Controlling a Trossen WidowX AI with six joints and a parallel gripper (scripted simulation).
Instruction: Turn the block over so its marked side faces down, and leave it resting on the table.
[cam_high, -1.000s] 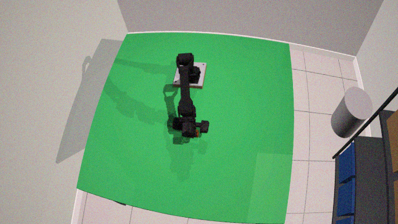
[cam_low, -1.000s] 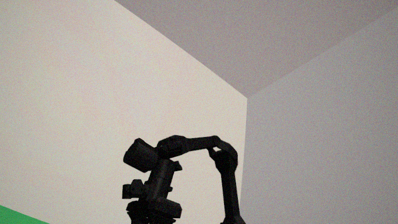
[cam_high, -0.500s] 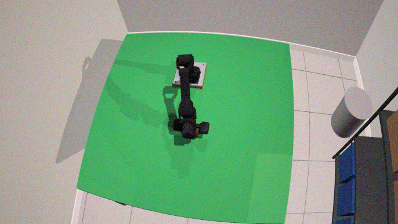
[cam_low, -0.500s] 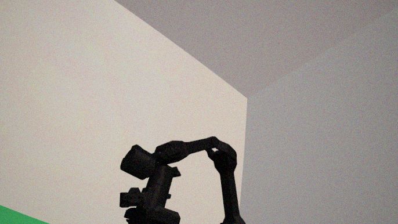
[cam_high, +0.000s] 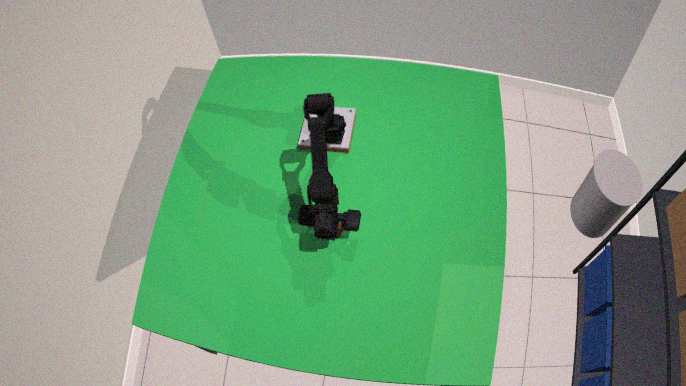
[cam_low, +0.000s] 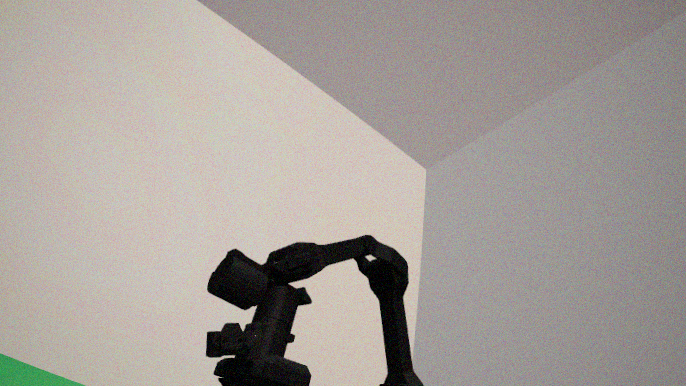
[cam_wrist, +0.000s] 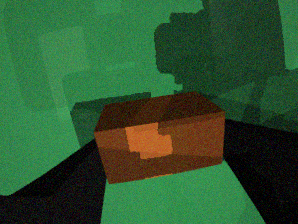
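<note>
hand (cam_wrist: 160, 176) | clamps block (cam_wrist: 160, 137) | marked patch: wrist only

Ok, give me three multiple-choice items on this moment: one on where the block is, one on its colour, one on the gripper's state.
1. Where is the block?
A. Between the gripper's two fingers
B. On the grey cylinder
C. At the mat's far edge

2. What colour is the block?
A. Blue
B. Orange-brown with a brighter orange patch
C. White

3. What state is the gripper in?
A. Wide open, holding nothing
B. Fully shut on nothing
C. Shut on the block

Answers:
1 A: the wrist view shows a dark finger at each end of the block.
2 B: its facing side is orange-brown with a lighter patch.
3 C: both fingers meet the block's ends.
</note>
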